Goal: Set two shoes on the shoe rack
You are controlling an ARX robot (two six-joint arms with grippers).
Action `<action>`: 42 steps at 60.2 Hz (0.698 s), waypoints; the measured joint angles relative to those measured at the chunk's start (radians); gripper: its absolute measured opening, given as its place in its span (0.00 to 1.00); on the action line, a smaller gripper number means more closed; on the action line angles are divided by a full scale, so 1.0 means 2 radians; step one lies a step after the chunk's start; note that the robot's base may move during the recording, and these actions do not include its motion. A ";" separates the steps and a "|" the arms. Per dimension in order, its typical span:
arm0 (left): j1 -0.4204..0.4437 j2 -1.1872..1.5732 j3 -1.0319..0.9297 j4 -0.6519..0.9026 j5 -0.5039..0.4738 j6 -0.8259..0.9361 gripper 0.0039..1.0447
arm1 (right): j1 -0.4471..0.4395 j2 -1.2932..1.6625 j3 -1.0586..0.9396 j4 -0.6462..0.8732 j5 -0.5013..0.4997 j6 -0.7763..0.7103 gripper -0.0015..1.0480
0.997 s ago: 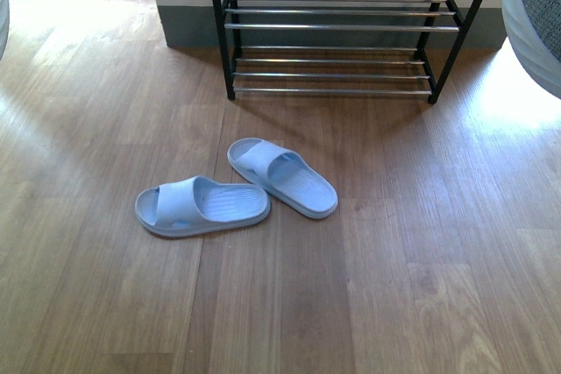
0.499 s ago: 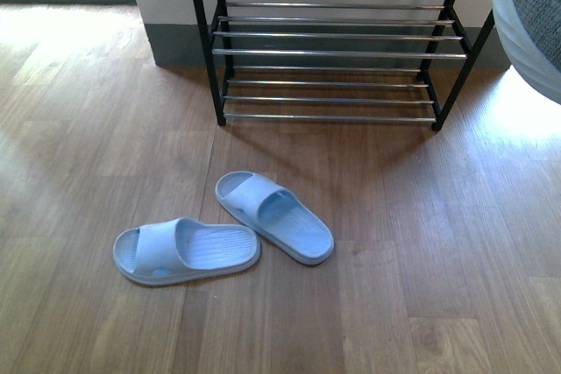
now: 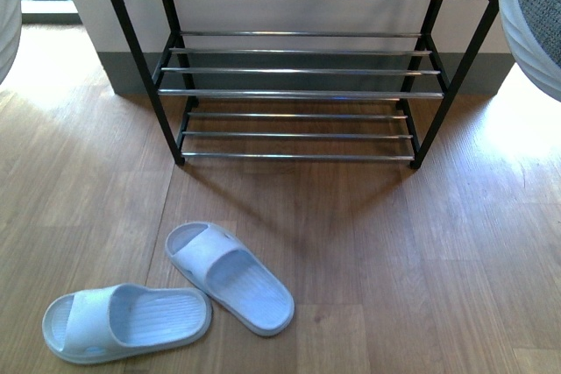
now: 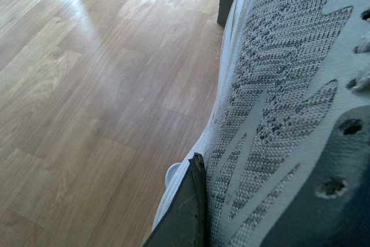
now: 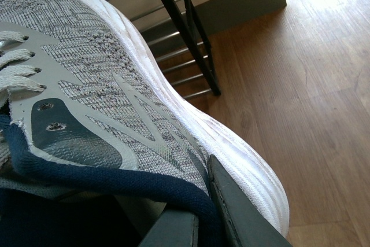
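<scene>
The shoe rack (image 3: 298,70) stands ahead against the wall, black frame with chrome rod shelves, all bare. One grey sneaker (image 3: 536,15) hangs at the front view's right edge, and the white sole of the other (image 3: 7,15) shows at the left edge. In the left wrist view my left gripper (image 4: 202,201) is shut on a grey sneaker (image 4: 277,85), one dark finger pressed to its knit side. In the right wrist view my right gripper (image 5: 202,212) is shut on the dark collar of the other grey sneaker (image 5: 98,73), held near the rack's leg (image 5: 185,27).
Two pale blue slides (image 3: 230,276) (image 3: 127,321) lie on the wooden floor in front of the rack, toward the left. A grey baseboard (image 3: 473,72) runs along the wall behind the rack. Bright light falls on the floor at both sides.
The rack has grown larger and dropped lower in the front view, so I am closer to it. The slides have slid down and left in the view. The left sneaker's sole has come into view.
</scene>
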State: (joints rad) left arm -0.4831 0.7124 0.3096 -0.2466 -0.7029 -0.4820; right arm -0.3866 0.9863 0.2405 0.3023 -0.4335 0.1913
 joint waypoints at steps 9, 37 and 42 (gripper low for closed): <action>0.000 0.000 0.000 0.000 0.000 0.000 0.02 | 0.000 0.000 0.000 0.000 -0.001 0.000 0.02; 0.000 0.001 0.000 0.000 0.000 0.000 0.02 | 0.000 0.000 0.000 0.000 0.000 0.000 0.02; 0.000 0.001 0.000 0.000 0.000 0.000 0.02 | 0.000 0.000 0.000 0.000 0.000 0.000 0.02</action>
State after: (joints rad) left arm -0.4831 0.7135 0.3096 -0.2466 -0.7036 -0.4820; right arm -0.3866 0.9863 0.2405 0.3023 -0.4343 0.1913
